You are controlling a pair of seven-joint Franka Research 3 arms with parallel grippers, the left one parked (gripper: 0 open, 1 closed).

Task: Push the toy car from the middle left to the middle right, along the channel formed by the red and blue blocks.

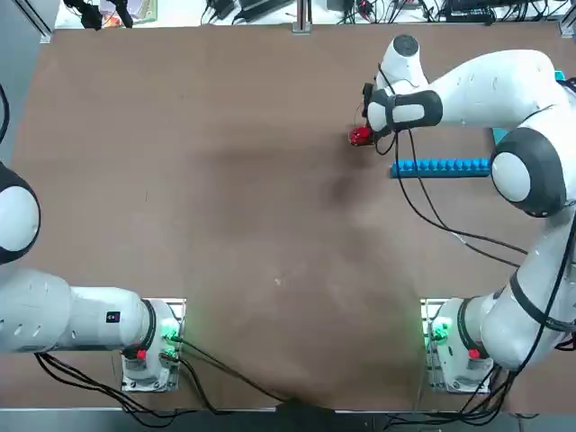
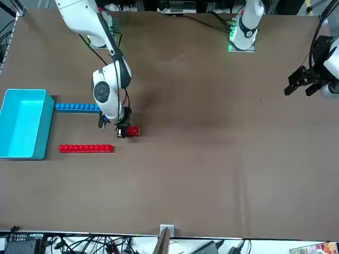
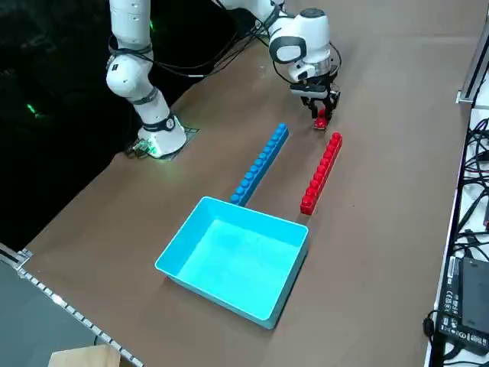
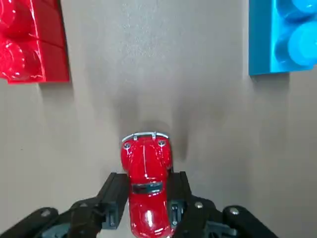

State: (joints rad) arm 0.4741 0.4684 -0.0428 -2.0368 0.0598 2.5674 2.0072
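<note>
Right wrist view: the right hand (image 4: pixel 147 196) is found pinching the car (image 4: pixel 144 166), one finger along each flank towards the tail. The nose points right, at the channel (image 2: pixel 82 128).

Position of car: just left of the channel mouth, short of the left ends of the blue bar (image 2: pixel 79 108), near, and the red bar (image 2: pixel 86 148), far. Both bars lie roughly parallel.

Completed: grasp and, in my judgement, alignment. Outstanding: entry and the whole rightward run between the bars towards the bin (image 2: pixel 22 124) side. Progress is assessed as early.
</note>
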